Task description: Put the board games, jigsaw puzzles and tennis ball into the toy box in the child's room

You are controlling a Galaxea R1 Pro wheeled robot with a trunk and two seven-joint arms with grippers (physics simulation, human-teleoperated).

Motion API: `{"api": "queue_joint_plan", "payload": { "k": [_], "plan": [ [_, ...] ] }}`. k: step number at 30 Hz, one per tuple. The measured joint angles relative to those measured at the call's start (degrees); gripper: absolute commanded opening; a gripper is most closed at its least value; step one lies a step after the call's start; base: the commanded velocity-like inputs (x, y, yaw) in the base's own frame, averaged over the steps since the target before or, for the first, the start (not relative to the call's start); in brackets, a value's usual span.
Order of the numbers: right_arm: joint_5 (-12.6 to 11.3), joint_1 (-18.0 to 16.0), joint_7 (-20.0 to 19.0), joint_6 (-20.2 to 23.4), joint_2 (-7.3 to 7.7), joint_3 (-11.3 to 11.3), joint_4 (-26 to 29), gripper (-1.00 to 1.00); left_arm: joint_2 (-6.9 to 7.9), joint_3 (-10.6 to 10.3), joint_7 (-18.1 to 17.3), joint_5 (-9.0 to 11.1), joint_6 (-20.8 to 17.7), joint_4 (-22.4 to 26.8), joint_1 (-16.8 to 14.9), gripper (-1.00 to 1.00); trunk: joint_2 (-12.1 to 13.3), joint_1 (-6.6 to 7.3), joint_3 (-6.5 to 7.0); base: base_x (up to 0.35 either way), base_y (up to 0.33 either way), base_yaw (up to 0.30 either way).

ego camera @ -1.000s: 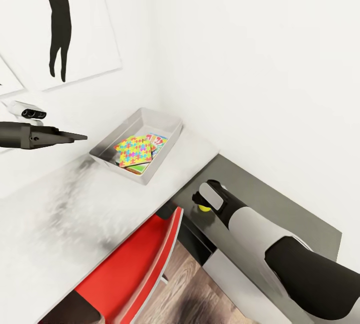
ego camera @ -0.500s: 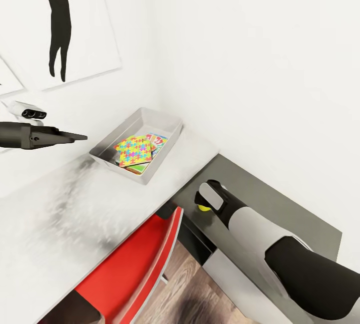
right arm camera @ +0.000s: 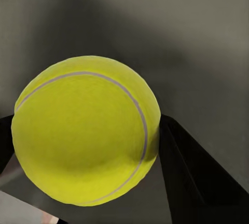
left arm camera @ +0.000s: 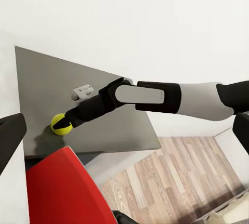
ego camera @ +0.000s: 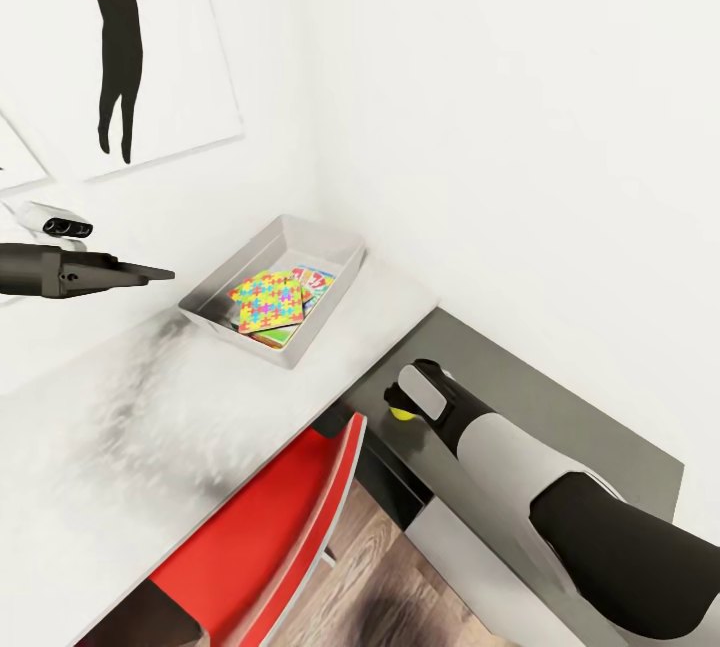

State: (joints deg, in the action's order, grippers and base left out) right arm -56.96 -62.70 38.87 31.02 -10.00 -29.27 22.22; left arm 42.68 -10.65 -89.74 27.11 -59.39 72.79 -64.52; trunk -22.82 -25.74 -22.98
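While jigsaw puzzles [ego camera: 267, 301] and probably games lie in the toy box [ego camera: 222, 279], the right gripper [right arm camera: 85, 141], at five o'clock of it, pinches the tennis ball [right arm camera: 85, 130], the last toy seen outside.

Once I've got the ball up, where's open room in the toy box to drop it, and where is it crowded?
In the toy box, the bare floor lies at the far end, toward the wall corner. The near end is crowded by the jigsaw puzzle stacked on a board game. The right gripper straddles the tennis ball on the dark table section.
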Motion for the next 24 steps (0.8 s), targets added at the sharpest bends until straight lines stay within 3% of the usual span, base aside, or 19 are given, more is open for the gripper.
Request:
{"api": "queue_joint_plan", "payload": {
  "k": [18,24],
  "plan": [
    [-0.35,0.02,0.01,-0.01,0.00,0.09,0.97,-1.00,0.09,-0.09,0.00,-0.08,0.00,0.00,-0.01,1.00,0.01,0.00,1.45,0.000,0.000,-0.063],
    [-0.37,0.02,0.48,0.86,0.00,0.55,7.23,-1.00,1.39,-0.09,0.01,0.07,0.00,-0.38,0.07,1.00,0.00,0.00,1.99,0.000,0.000,-0.084]
  ]
}}
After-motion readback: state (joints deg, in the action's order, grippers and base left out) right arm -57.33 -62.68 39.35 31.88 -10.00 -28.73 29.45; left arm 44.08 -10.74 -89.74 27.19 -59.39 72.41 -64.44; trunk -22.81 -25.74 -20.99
